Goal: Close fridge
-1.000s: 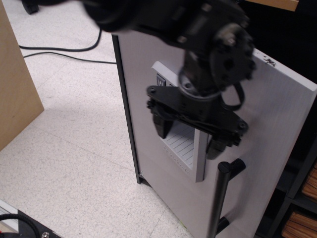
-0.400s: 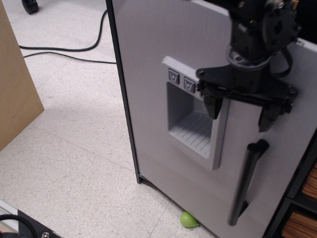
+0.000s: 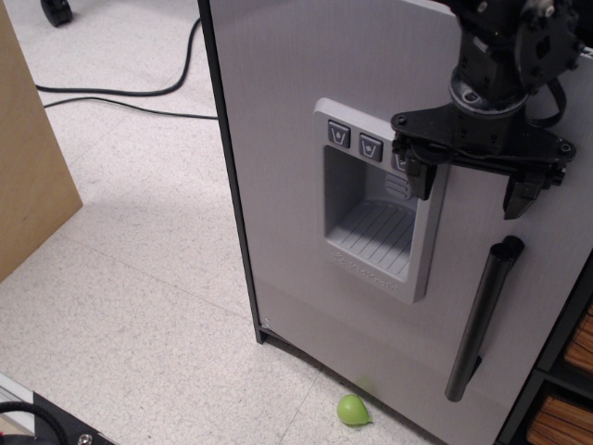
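The fridge (image 3: 296,185) is a small light-grey box with a flat grey door and a black edge frame down its left side. A raised dispenser panel (image 3: 375,199) with dark buttons sits mid-door. A black bar handle (image 3: 484,317) runs down the door's right side. My black gripper (image 3: 468,190) is open and empty. It hangs in front of the door's upper right, one finger over the dispenser panel's right edge, the other just above the handle's top. Whether it touches the door cannot be told.
A green ball-like object (image 3: 351,409) lies on the speckled floor below the door. Black cables (image 3: 120,93) run across the floor at upper left. A wooden panel (image 3: 28,167) stands at the left. A dark shelf unit with wooden drawers (image 3: 565,389) is at the lower right.
The door has swung from angled to nearly flat to the view. My gripper moved right with it, staying open. The green object came into view.
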